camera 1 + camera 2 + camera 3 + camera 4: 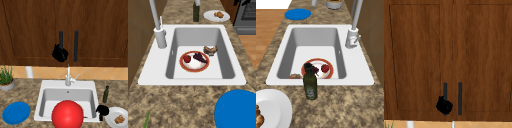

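Note:
My left hand [60,53] is up at the closed wooden wall cabinet, curled round the lower end of the left door's dark handle [60,37]. In the upper view this hand [444,105] covers the bottom of that handle [445,90], beside the right door's handle [460,98]. Both doors stand closed. My right hand [102,110] hangs low by the sink's front right corner, next to a white plate [111,120] with brown food. It touches nothing.
In the sink [155,72] lie a red-rimmed plate [194,69] with a red fruit and a purple item, and a brown pastry [210,50]. A large red round shape [67,115] covers the sink's front. A dark bottle [106,94], blue plate [16,112], plant [6,78] and faucet [68,76] stand around.

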Controlling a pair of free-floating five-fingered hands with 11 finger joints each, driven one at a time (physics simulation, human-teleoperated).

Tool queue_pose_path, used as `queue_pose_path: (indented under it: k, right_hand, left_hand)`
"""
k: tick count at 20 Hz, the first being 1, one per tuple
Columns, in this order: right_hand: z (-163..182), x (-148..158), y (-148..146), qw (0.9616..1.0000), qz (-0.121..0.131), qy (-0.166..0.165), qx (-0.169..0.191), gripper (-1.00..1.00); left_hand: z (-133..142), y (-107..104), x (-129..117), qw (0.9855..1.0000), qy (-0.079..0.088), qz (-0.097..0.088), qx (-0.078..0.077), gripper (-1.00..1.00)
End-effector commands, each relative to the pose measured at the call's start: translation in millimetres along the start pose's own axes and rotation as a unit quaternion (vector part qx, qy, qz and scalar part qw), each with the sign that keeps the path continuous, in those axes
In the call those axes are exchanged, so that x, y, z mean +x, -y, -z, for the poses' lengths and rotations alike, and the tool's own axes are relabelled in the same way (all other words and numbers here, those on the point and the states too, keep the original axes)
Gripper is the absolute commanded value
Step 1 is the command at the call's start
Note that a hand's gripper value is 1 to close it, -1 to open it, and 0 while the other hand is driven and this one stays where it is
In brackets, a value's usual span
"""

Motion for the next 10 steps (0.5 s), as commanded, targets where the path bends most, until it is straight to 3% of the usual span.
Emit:
queue_pose_path:
  k: [1,2,3,4,5,6,7,8,9,10]
  right_hand:
    - [0,0,0,1.0000,0.000,0.000,0.000,0.00]
    - [0,0,0,1.0000,0.000,0.000,0.000,0.00]
    - [0,0,0,1.0000,0.000,0.000,0.000,0.00]
    - [0,0,0,1.0000,0.000,0.000,0.000,0.00]
    - [0,0,0,1.0000,0.000,0.000,0.000,0.00]
    - [0,0,0,1.0000,0.000,0.000,0.000,0.00]
    - [0,0,0,1.0000,0.000,0.000,0.000,0.00]
    - [0,0,0,1.0000,0.000,0.000,0.000,0.00]
    - [0,0,0,1.0000,0.000,0.000,0.000,0.00]
    - [0,0,0,1.0000,0.000,0.000,0.000,0.00]
  left_hand:
    - [-15,-23,7,0.9997,-0.017,0.001,0.016,1.00]
    - [-21,-31,11,0.9992,-0.025,0.003,0.030,1.00]
    - [-22,-35,13,0.9977,-0.051,-0.008,0.043,1.00]
    - [-20,-40,17,0.9942,-0.085,-0.014,0.064,1.00]
    - [-16,-49,14,0.9927,-0.097,-0.018,0.069,1.00]
    - [-16,-54,11,0.9929,-0.096,-0.017,0.069,1.00]
    - [-13,-59,6,0.9941,-0.080,-0.014,0.073,1.00]
    - [-12,-61,-1,0.9956,-0.068,-0.008,0.063,1.00]
    - [-13,-62,-5,0.9953,-0.075,-0.019,0.057,1.00]
    - [-14,-71,-3,0.9949,-0.063,-0.028,0.074,1.00]
